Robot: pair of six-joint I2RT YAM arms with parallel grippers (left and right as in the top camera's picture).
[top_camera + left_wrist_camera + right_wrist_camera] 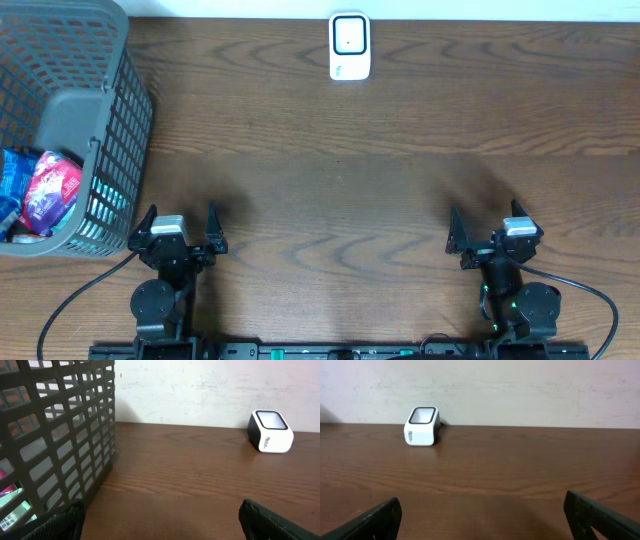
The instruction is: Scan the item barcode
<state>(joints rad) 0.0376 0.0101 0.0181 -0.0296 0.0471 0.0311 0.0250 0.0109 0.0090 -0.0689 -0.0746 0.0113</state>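
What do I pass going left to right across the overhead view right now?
Grey mesh basket → left gripper, jaws open → white barcode scanner at the far edge → right gripper, jaws open.

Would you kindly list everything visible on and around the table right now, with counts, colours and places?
basket: one, grey plastic mesh, far left of the table
packets: at least two, one pink and one blue, inside the basket; exact number hidden by the walls
barcode scanner: one, white with a dark-rimmed window, far edge of the table near the middle, by the wall
table: one, dark brown wood grain, under everything
left gripper: one, black, near edge on the left beside the basket, open and holding nothing
right gripper: one, black, near edge on the right, open and holding nothing
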